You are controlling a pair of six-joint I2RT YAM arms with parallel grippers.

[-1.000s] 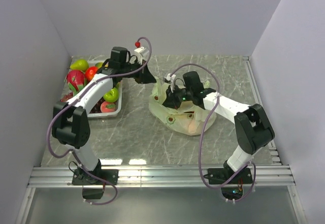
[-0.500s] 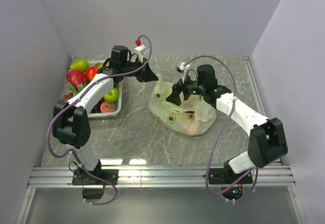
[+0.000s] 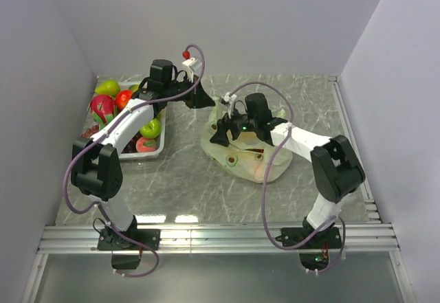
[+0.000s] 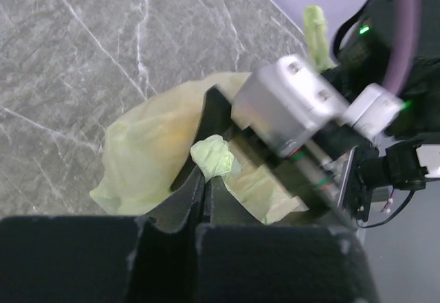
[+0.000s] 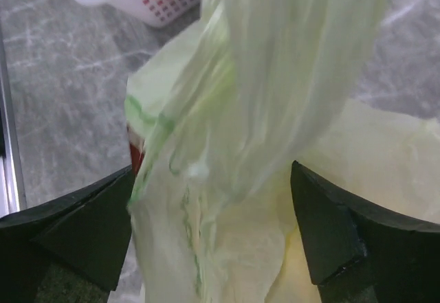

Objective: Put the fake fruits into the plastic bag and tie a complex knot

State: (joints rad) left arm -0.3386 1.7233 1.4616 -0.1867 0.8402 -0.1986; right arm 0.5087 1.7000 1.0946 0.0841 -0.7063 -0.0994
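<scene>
Marble table (image 3: 185, 179): the bag (image 3: 268, 167) lies at centre, bulging. Tray (image 3: 152, 154) at far left holds fruits (image 3: 103, 108). Left gripper (image 4: 206, 179) is clamped on a bag handle (image 4: 213, 157). Right gripper (image 5: 213, 234) is released, jaws straddling the stretched plastic.

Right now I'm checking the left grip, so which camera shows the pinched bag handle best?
The left wrist view: the bag handle sits crumpled between the shut left jaws, close up. The top view shows it only as a pale strip. The right wrist view shows stretched plastic between the open right jaws, not the pinch.
</scene>
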